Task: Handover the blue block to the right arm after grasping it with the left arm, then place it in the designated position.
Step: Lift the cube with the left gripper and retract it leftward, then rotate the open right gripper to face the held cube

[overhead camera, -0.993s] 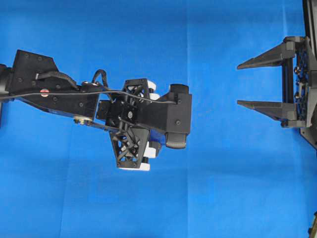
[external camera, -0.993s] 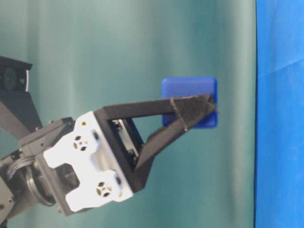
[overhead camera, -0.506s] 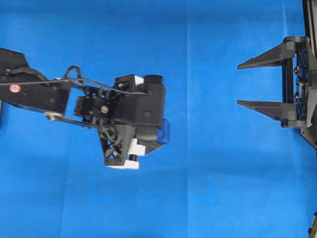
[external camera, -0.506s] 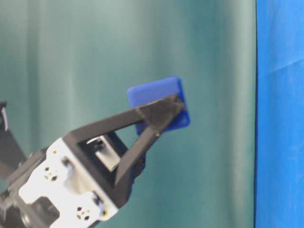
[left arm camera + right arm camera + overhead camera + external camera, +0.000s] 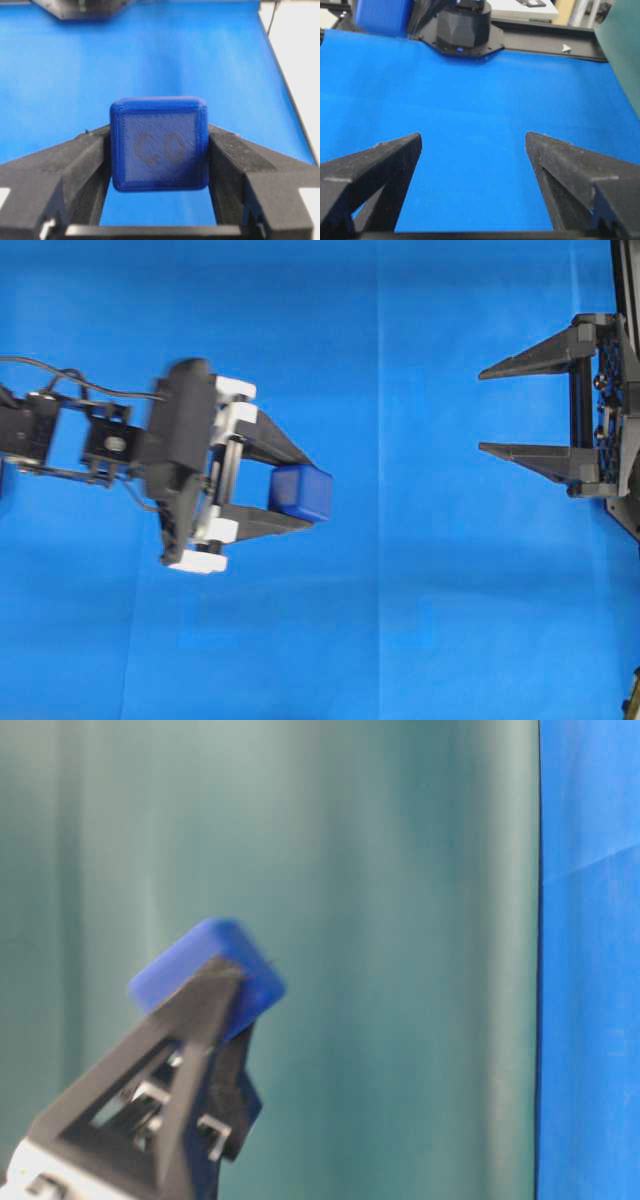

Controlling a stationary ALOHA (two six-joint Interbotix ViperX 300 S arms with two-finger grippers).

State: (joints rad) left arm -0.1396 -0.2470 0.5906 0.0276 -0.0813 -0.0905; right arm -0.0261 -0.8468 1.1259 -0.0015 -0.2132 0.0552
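Left end effector (image 5: 312, 496) around blue block (image 5: 301, 493)

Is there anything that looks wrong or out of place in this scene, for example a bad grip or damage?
Nothing stands out. The blue block sits squarely between the left gripper's fingers, off the blue cloth. The right gripper waits open and empty. No damage shows.

The left arm (image 5: 60, 435) reaches in from the left, its pincer (image 5: 300, 490) level, fingers (image 5: 75, 160) clamped on the blue block (image 5: 301, 493); the right pincer (image 5: 490, 410) faces it, well apart, fingers spread wide, gripping nothing.
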